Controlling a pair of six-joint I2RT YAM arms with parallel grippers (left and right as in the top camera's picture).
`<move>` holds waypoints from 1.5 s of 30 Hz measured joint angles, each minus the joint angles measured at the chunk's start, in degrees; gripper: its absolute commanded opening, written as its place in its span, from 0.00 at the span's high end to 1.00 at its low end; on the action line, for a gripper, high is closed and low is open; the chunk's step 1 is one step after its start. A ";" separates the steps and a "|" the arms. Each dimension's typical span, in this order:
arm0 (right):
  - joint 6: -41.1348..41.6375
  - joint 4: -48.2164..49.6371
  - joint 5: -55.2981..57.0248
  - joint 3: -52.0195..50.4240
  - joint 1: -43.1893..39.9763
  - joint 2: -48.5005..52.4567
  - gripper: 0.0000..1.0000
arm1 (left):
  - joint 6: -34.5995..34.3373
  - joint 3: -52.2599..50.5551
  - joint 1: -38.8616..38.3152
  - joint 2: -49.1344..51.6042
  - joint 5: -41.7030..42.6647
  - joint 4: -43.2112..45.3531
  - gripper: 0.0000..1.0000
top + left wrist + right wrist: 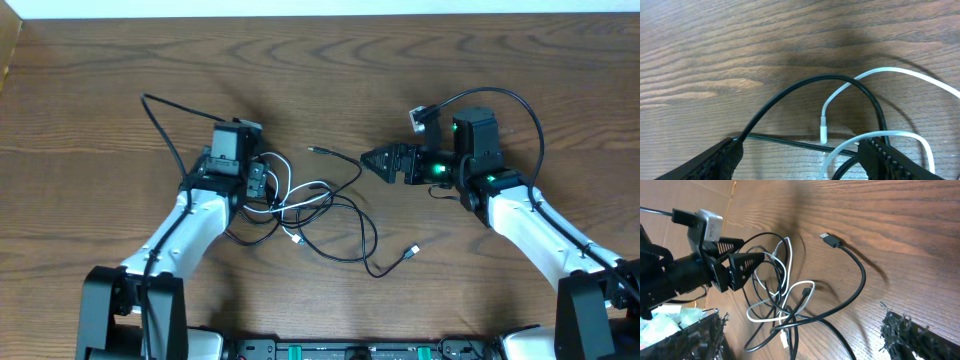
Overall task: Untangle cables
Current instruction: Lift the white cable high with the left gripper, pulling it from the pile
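Table (320, 70): brown wood-grain top. Bare room is left along the far side, up to the far edge, and to the right of the cords.
Left arm (190, 225): reached in from the near left, so that its wrist is stood over the left side of the heap.
Right arm (520, 215): reached in from the near right, its wrist pointed left at the heap and kept just clear of it.
Cables (320, 215): black ones and one white, laid in crossed loops at the table's centre between the two arms. They are judged not yet separated.
Left gripper (805, 162): jaws parted and set astride a black loop and white strands. Nothing is pinched. It is judged placed to take one strand.
Right gripper (378, 160): jaws spread wide, nothing held. Open tabletop is left behind it for drawing a cord away.
White cable (900, 75): threaded among the black loops, so a straight pull is judged likely to drag the heap.
Black plug end (318, 150): laid free, near the right gripper.
White plug end (823, 131): rested on the wood just ahead of the left jaws.
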 measured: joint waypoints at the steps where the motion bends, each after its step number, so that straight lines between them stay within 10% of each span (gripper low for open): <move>1: 0.00 0.00 -0.02 0.00 0.00 0.00 0.01 | 0.24 0.00 0.22 0.00 1.16 -0.07 0.23; 34: -0.11 0.00 0.00 0.00 0.00 0.00 0.01 | 5.31 0.00 0.22 4.24 6.93 0.24 0.45; 42: -0.11 0.00 0.00 0.00 0.00 0.00 0.01 | 5.60 0.00 0.22 4.22 10.36 0.31 0.90; 45: -0.11 0.00 -0.02 0.00 0.00 0.00 0.01 | 5.38 0.00 0.22 4.24 10.78 0.33 0.92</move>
